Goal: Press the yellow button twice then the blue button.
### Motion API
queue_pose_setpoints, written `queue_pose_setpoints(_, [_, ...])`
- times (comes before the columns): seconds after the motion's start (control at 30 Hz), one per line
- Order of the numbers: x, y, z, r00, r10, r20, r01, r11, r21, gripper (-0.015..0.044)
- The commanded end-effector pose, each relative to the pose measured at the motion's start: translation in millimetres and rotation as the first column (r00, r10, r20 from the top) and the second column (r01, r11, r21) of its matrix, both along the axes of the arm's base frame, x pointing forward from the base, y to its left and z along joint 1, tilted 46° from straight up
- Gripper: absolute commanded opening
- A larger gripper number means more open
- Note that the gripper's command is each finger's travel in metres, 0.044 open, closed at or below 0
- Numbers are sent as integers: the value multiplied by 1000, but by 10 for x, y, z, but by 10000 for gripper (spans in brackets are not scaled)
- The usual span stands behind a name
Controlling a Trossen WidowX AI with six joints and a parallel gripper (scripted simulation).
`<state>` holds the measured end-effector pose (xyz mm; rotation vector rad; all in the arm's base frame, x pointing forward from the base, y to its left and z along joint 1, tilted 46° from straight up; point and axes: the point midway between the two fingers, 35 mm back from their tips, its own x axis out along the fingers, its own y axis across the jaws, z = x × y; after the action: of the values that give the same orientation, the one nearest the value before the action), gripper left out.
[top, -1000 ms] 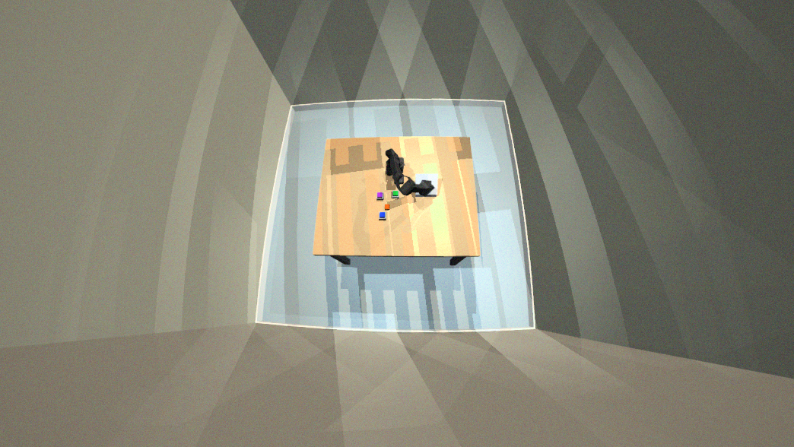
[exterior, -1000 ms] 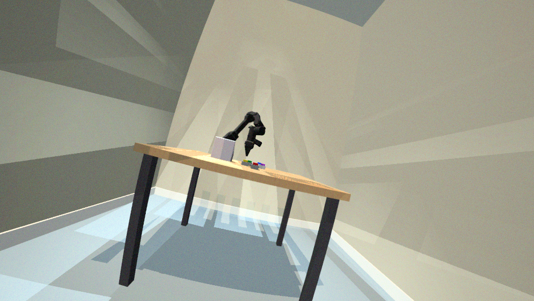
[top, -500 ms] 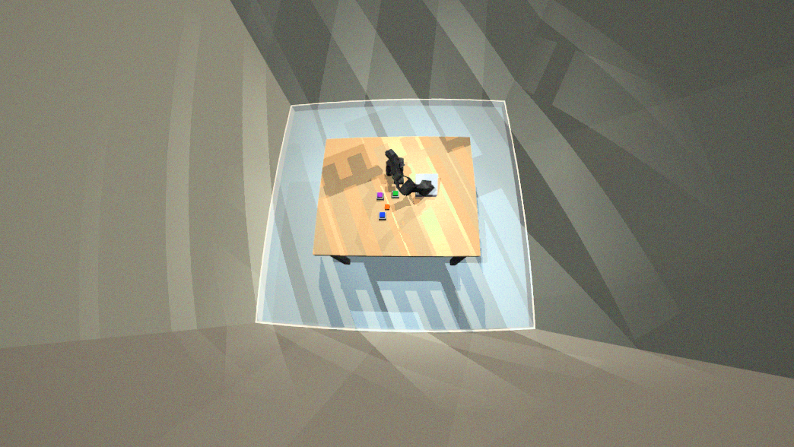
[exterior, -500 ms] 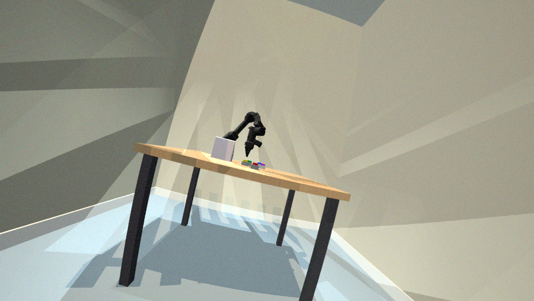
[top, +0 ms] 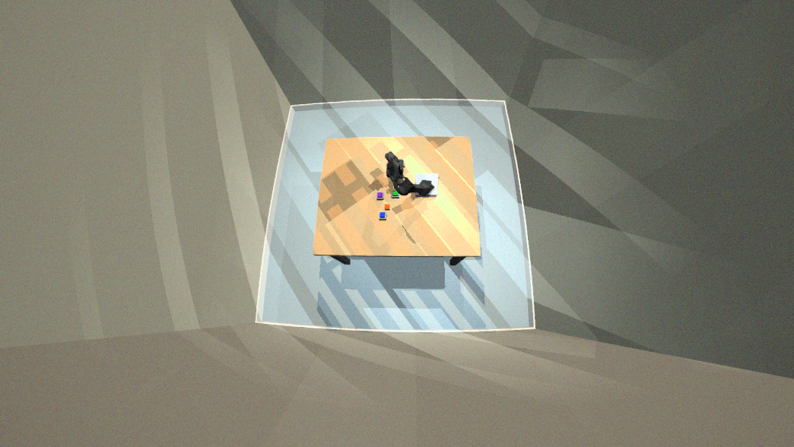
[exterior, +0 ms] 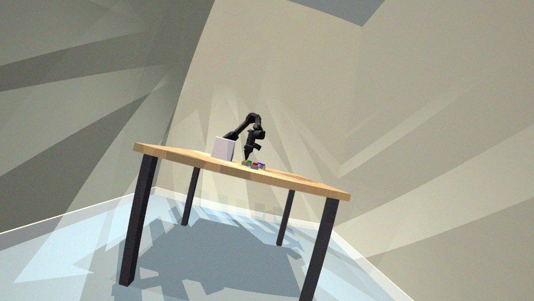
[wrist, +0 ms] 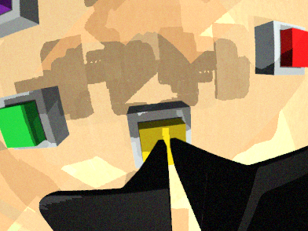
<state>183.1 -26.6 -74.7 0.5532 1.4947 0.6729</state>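
The yellow button (wrist: 157, 134) sits in a grey housing in the middle of the wrist view. My gripper (wrist: 166, 145) (exterior: 246, 156) is shut and empty. Its tips point straight down over the yellow button, close above its top; I cannot tell whether they touch it. In the top view the arm (top: 395, 169) hides the yellow button. The blue button (top: 382, 215) lies nearer the table's front, apart from the gripper.
A green button (wrist: 21, 125) (top: 395, 193), a purple button (top: 379, 195) and a red button (wrist: 291, 48) (exterior: 254, 163) surround the yellow one. An orange block (top: 387, 206) lies by the blue button. The white base box (top: 429, 179) (exterior: 223, 148) stands to the side.
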Motion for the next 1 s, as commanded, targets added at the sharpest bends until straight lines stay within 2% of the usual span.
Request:
queue_pose_setpoints(0.0, [-23, 58, -33, 1000, -3, -8, 4, 1000, 10, 20])
queue_pose_setpoints(0.7, [-23, 60, -34, 1000, -3, -8, 4, 1000, 10, 20])
queue_pose_setpoints(0.83, [-7, -160, 174, 1000, -3, -8, 3, 1000, 8, 20])
queue_pose_setpoints(0.97, [-8, -177, 194, 1000, -3, -8, 4, 1000, 8, 20])
